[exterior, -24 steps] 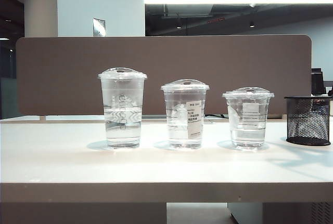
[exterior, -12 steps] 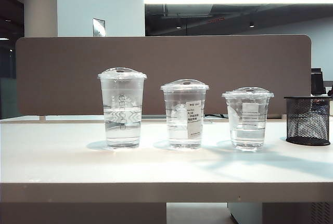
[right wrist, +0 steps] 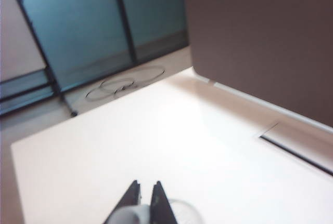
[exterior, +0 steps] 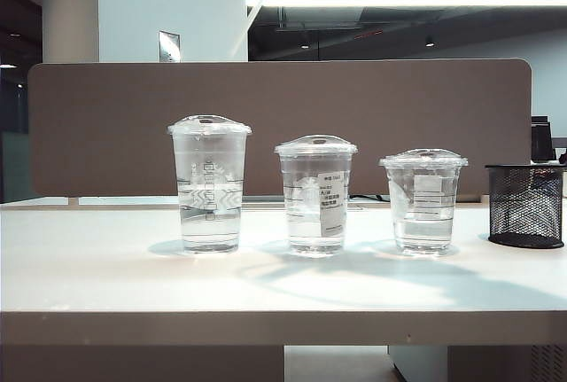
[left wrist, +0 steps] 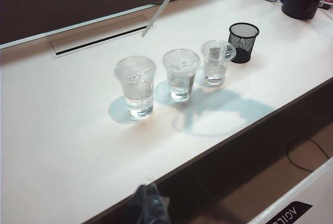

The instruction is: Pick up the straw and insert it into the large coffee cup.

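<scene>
The left gripper (left wrist: 148, 203), high and well in front of the large coffee cup (exterior: 209, 183), is too blurred for its jaws to be read; the right gripper (right wrist: 143, 199) is nipped on the straw (exterior: 263, 3), carried aslant above the cup. Light, thin and likely crushable — the straw is best pinched gently near its upper end, leaving the lower end free for the lid.

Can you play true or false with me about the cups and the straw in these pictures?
1. Three clear cups stand in a row on the table. True.
2. The straw is already inside the large coffee cup. False: it hangs tilted in the air above the cups.
3. The large coffee cup is next to the black mesh pen holder. False: it is at the far end of the row from it.
4. Every cup has a lid on. True.
5. The right gripper is wide open. False: its jaws are nearly together.
6. The left gripper holds a cup. False: it holds none.
</scene>
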### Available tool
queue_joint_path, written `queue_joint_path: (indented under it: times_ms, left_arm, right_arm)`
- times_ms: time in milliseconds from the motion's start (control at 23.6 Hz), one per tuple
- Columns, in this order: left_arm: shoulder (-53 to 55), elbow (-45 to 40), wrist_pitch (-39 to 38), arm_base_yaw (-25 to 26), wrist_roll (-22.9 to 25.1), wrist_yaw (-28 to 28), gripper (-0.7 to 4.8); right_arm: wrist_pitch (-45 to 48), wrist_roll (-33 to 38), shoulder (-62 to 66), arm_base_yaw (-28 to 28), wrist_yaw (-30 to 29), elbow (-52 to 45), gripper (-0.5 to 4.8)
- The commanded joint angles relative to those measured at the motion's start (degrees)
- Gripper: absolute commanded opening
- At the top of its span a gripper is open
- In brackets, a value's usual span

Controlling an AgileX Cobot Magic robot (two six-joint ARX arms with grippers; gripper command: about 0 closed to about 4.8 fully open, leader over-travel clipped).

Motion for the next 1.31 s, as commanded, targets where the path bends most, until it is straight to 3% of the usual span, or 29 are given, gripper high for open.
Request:
queue_joint_path:
  times_ms: [42, 1314]
  left_arm:
    - [0.09, 0.11, -0.07, 0.15, -0.13, 0.26, -0.03]
    - [0.09, 0.11, -0.07, 0.11, -0.13, 0.17, -0.03]
  right_arm:
    - [0.46, -1.81, 0.31, 2.03, 0.26, 0.37, 0.4]
    - [-6.47, -6.51, 5.95, 5.53, 1.53, 1.03, 0.4]
